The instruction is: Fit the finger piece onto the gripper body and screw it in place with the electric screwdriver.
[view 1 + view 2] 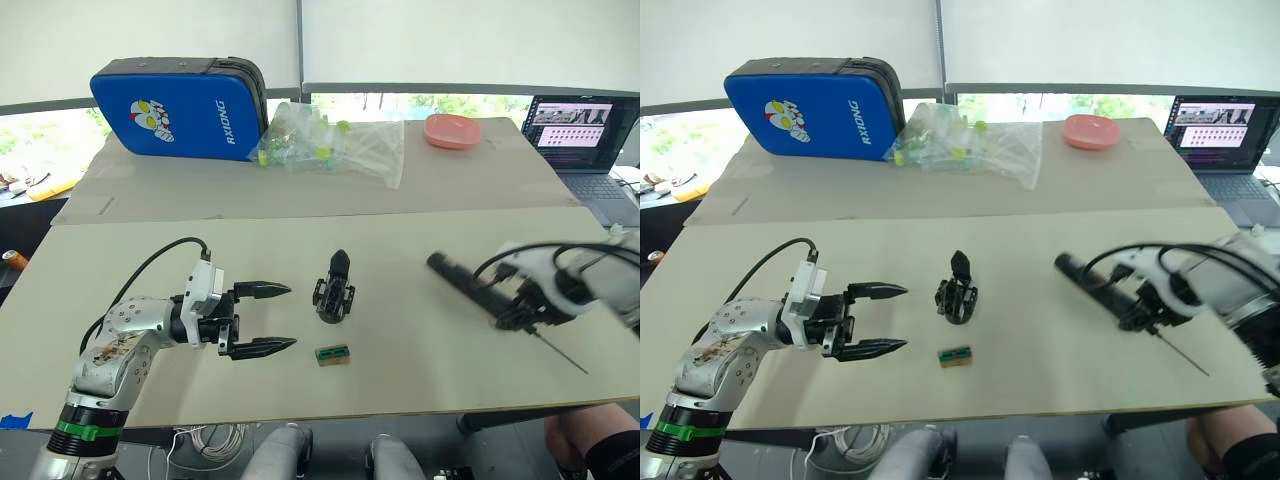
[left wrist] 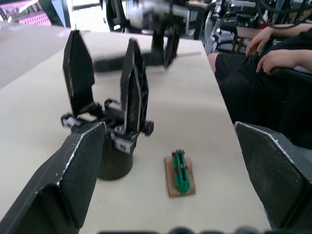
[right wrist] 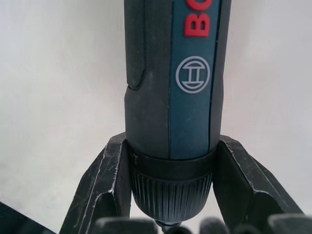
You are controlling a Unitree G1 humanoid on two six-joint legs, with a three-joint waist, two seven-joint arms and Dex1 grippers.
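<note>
We read "RXIONG" in white letters running up the face of the blue case (image 1: 180,110), beside a cartoon figure printed on it. On the electric screwdriver (image 3: 173,107) we see red letters "BO", cut off by the picture's edge, on its blue panel, and under them a round emblem with an H-like sign inside a circle. The laptop screen (image 1: 578,122) carries rows of marks too small to read.
</note>
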